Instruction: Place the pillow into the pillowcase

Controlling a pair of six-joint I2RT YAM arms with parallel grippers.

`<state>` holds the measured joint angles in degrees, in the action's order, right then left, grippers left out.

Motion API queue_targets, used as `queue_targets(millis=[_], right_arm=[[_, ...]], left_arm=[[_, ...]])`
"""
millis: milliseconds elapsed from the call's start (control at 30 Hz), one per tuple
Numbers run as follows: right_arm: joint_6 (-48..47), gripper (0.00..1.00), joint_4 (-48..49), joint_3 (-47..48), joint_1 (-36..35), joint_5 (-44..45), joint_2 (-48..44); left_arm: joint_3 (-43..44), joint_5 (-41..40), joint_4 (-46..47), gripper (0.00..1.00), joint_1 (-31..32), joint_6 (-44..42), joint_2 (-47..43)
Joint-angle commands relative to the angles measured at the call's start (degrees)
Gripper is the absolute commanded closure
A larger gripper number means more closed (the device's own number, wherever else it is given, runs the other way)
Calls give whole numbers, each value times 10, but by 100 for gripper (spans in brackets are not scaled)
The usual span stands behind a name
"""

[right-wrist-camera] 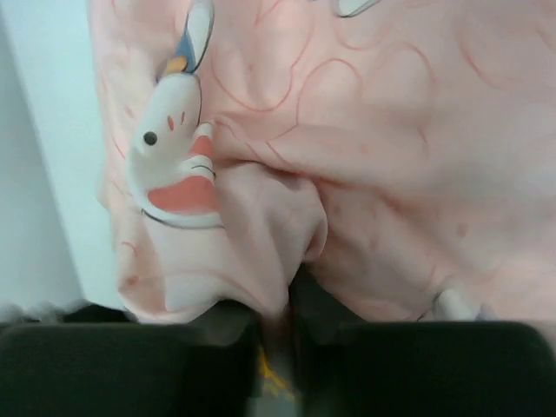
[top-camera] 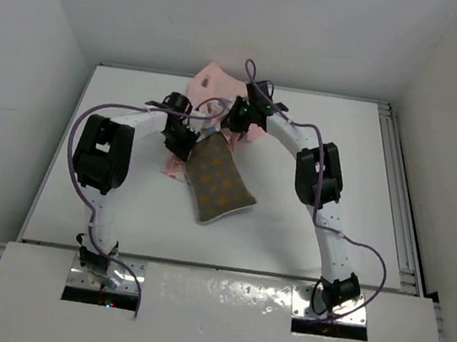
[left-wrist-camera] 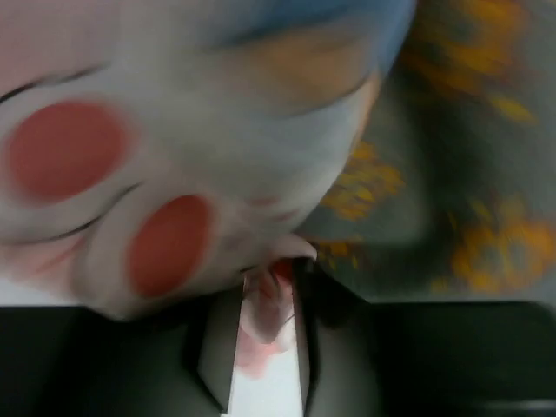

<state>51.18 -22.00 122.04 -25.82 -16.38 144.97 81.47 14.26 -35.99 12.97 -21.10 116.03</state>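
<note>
The brown pillow (top-camera: 220, 185) with an orange pattern lies tilted at the table's middle, its upper end under the pink bunny-print pillowcase (top-camera: 212, 80). My left gripper (top-camera: 181, 143) is shut on the pillowcase's left edge beside the pillow; in the left wrist view a fold of pillowcase (left-wrist-camera: 156, 165) is pinched in the left gripper (left-wrist-camera: 269, 300), with the pillow (left-wrist-camera: 460, 165) at the right. My right gripper (top-camera: 236, 125) is shut on the pillowcase's other edge; the right wrist view shows pillowcase fabric (right-wrist-camera: 347, 156) bunched in the right gripper (right-wrist-camera: 276, 317).
The white table (top-camera: 305, 233) is boxed by white walls on the left, back and right. A metal rail (top-camera: 401, 212) runs along its right edge. Purple cables loop off both arms.
</note>
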Motion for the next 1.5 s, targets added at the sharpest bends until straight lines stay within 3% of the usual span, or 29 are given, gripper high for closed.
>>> queue_targets(millis=[0,33,67,100,133,167,333,600,700,800,1033,1467], right_arm=[[-29,68,104,-53,22,-16,-63],[-68,52,102,-74,22,-15,-99],[-113,23,74,-104,25,-2,-133],[-114,23,56,-114,27,11,-133],[-150,7,39,-136,31,21,-166],[-167,1,20,-153,38,33,-188],[-247,1,49,-330,36,97,-314],[-336,1,51,-428,-14,81,-358],[-312,1,123,-513,-25,74,-391],[-297,1,168,-551,-34,71,-402],[-275,1,251,-630,-51,68,-437],[-281,1,321,-700,-65,113,-501]], left_arm=[[-15,134,-133,71,64,-96,-17],[-10,145,-147,64,68,-114,-20],[3,145,-161,55,68,-124,-30],[10,136,-165,54,63,-122,-33],[18,127,-167,50,54,-113,-39],[37,107,-167,45,31,-92,-47],[76,15,-167,40,-11,-5,-55],[143,-3,-203,44,57,15,-76],[177,-50,-158,42,75,21,-77],[159,-100,-58,37,90,20,-66],[109,-196,58,34,124,24,-28],[128,-108,65,33,129,48,-11]])
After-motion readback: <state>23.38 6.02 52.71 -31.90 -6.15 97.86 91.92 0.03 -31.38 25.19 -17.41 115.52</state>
